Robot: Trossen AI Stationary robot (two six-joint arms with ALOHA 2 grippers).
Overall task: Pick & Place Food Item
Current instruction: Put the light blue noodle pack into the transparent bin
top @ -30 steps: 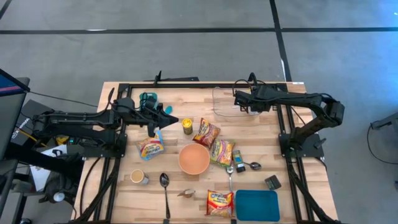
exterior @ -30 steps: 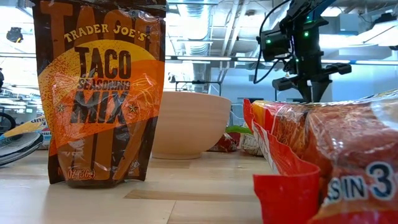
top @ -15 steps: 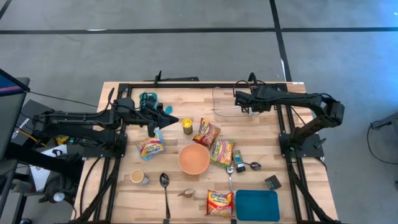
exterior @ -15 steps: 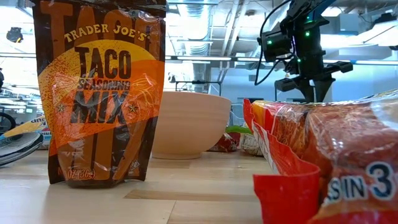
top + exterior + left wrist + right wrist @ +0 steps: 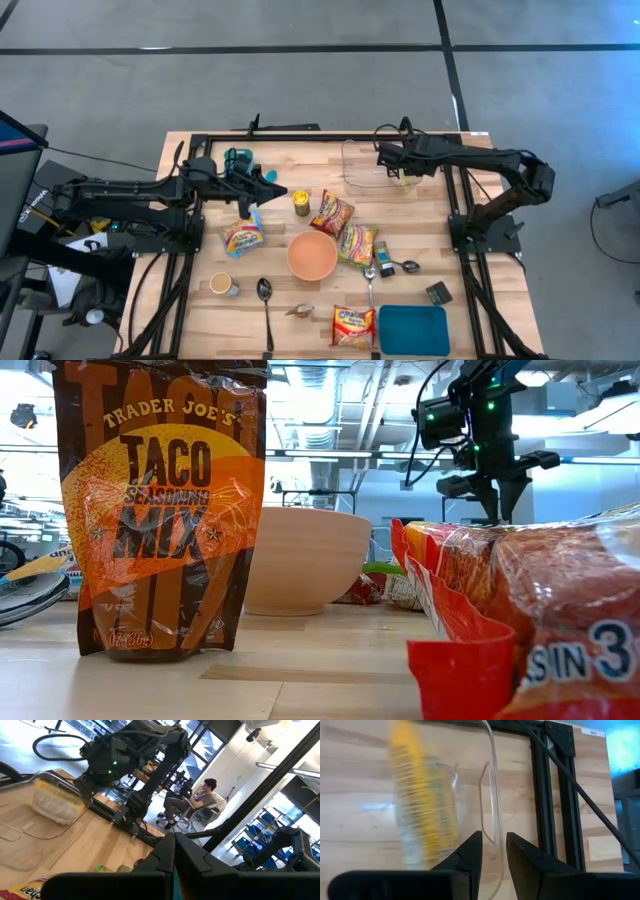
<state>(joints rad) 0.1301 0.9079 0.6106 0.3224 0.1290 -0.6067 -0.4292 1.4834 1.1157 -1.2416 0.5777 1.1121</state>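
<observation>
Pale wood-plank counter, black frame rails, grey concrete floor around; glazed room behind, seated person. Clear plastic tub at far edge holds yellow crinkly packet. Right gripper above tub, fingers slightly apart, empty. Left gripper closed, empty, near jar. Round ceramic bowl mid-counter.

Packets and a bowl crowd the frame's centre; the clear container fills the upper middle. Bare surface lies open at lower left, and at far right beyond the frame rail.
</observation>
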